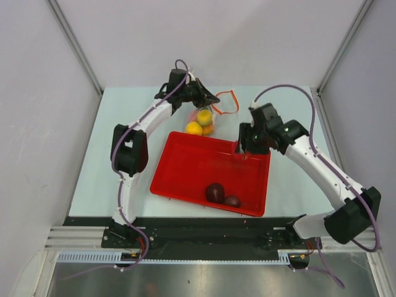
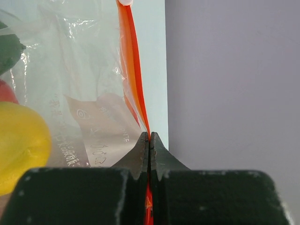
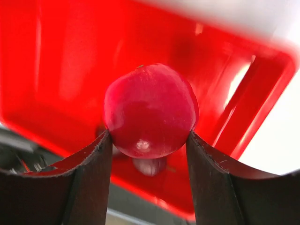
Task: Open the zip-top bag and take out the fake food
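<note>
The small clear crinkly plastic zip-top bag (image 1: 209, 114) lies on the far part of the pale table (image 1: 124, 124), just beyond the red rectangular plastic tray (image 1: 185, 167). Its thin orange-red zip strip (image 1: 228, 102) spreads in an open loop, and one stretch of it is pinched flat between the closed fingers of the left gripper (image 2: 149, 138). Inside the bag sit two round yellow toy fruits (image 1: 194, 128) and a small orange piece (image 1: 209, 130). A red piece (image 2: 5, 91) and a dark green one (image 2: 9, 51) show at the edge of the left wrist view. Two dark maroon toy pieces (image 1: 215, 192) rest side by side in the tray's near right part. A glossy red toy ball (image 3: 150, 110) is clamped in the right gripper (image 3: 148, 138) over the tray's far right corner.
</note>
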Available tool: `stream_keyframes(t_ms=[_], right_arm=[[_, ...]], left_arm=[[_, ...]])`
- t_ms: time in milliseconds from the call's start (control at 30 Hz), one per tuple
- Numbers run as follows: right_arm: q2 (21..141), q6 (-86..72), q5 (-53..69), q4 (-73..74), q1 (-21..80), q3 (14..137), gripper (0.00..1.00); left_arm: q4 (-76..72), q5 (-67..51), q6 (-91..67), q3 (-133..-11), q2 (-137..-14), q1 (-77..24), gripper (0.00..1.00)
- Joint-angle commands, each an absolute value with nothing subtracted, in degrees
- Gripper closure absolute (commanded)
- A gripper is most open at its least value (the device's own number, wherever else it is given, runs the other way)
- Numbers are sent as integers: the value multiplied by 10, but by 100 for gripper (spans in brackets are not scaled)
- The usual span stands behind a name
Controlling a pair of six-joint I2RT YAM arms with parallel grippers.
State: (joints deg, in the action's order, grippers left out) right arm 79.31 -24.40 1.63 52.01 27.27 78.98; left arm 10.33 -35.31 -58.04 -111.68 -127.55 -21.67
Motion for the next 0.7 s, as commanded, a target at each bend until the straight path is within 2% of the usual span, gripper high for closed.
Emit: stream_keyframes(t_ms=[0,167,467,567,667], right_arm=[[733,-285,-27,577,344,728,66],[694,-341,-35,587,420,614,65],[655,-362,-26,560,432,501,62],[661,-365,-20,540,432,478,55],[670,-360,-18,535,433,476,36]], left_arm=[[74,-365,-581,-1107,-1223,-213,100],[62,-365,-586,-1086,-1214,-212,100],[64,-365,-584,-1072,-1201,-213,100],[65,-363,-584,-1068,-1200,-213,100],[66,-364,-583,-1068,-1195,-214,100]])
